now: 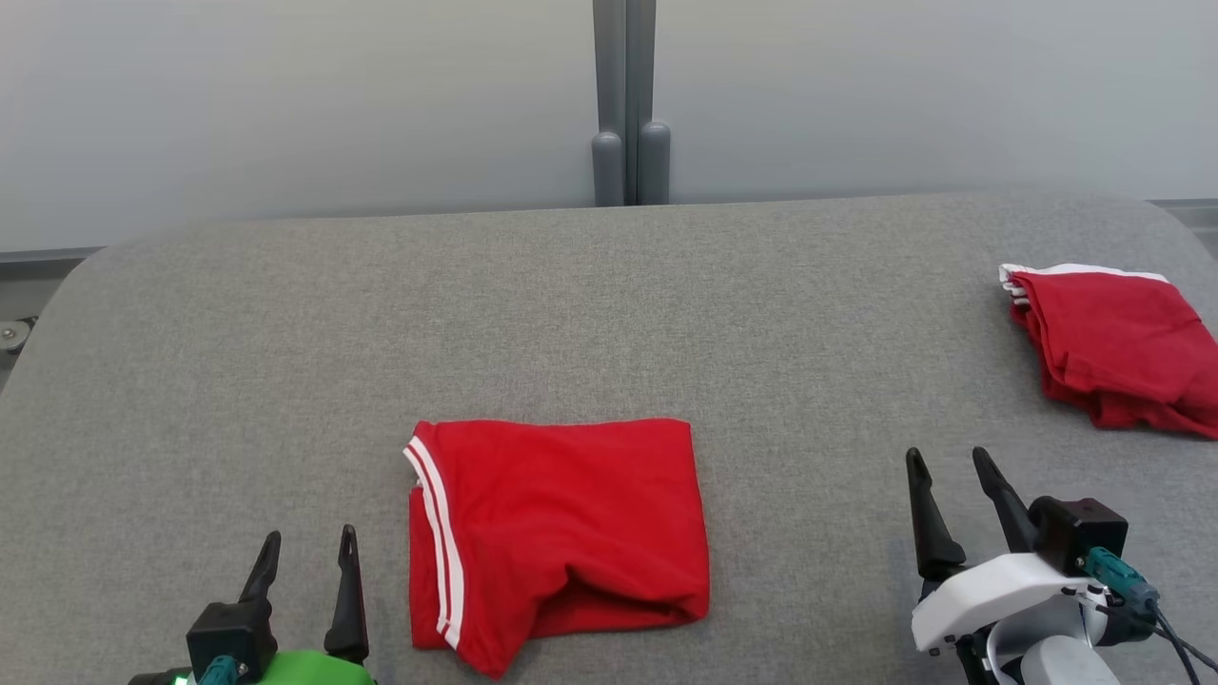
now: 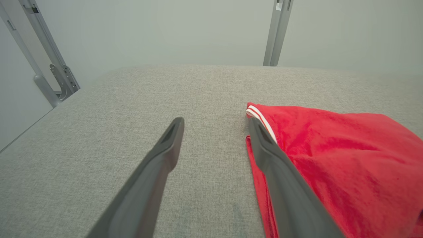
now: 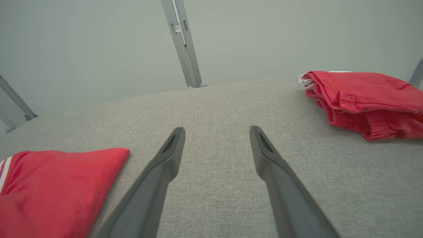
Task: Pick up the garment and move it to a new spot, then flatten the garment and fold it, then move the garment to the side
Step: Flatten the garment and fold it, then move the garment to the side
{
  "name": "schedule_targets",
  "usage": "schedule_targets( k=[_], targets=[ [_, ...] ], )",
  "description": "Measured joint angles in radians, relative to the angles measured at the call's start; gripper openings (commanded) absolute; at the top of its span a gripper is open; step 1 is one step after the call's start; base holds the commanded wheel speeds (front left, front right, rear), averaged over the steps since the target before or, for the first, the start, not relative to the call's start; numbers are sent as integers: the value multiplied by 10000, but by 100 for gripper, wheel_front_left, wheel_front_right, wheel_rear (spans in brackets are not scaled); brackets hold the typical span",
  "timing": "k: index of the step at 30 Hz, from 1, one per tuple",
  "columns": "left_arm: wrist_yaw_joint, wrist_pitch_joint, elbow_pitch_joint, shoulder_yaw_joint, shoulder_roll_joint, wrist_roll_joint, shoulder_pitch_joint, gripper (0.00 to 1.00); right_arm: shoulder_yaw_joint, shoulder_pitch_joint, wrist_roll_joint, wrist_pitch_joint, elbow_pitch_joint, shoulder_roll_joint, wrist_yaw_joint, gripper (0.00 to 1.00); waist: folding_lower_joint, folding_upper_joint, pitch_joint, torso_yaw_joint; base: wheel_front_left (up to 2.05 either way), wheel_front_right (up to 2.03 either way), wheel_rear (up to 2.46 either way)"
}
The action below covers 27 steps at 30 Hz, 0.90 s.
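Note:
A red garment [image 1: 557,533] with two white stripes along its left edge lies folded near the front middle of the grey table [image 1: 609,314]. It also shows at the right of the left wrist view as the red garment [image 2: 337,158] and at the lower left of the right wrist view [image 3: 56,185]. My left gripper [image 1: 309,547] stands open just left of it, nothing between its fingers [image 2: 165,148]. Open too and holding nothing, my right gripper [image 1: 952,461] stands well to the right of the garment, its fingers [image 3: 267,155] over bare cloth.
A second red folded pile [image 1: 1113,347] with white trim lies at the table's far right edge, seen also as the pile [image 3: 363,99] in the right wrist view. A grey post [image 1: 628,105] rises behind the table against a pale wall.

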Motion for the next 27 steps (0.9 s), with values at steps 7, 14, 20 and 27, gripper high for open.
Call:
schedule_targets(
  k=[7, 14, 20, 27],
  targets=[
    [15, 0, -86, -245, 2, -31, -10, 100, 506, -169, 111, 0, 132, -4, 0, 100, 0, 0, 129, 196, 0, 0, 0],
    [-50, -2, -176, -1197, -2, -148, -230, 100, 1340, -643, 782, -2, 817, 8, 0, 100, 0, 0, 369, 863, 0, 0, 0],
    [-29, -2, -205, -1601, 4, -159, -297, 100, 1636, -1304, 1572, 0, 1770, 10, 0, 100, 0, 0, 595, 1727, 0, 0, 0],
    [-63, 0, -242, -1662, 8, -161, -298, 100, 1847, -1801, 2201, -2, 3223, 19, 0, 100, 0, 0, 833, 2765, 0, 0, 0]
  ],
)
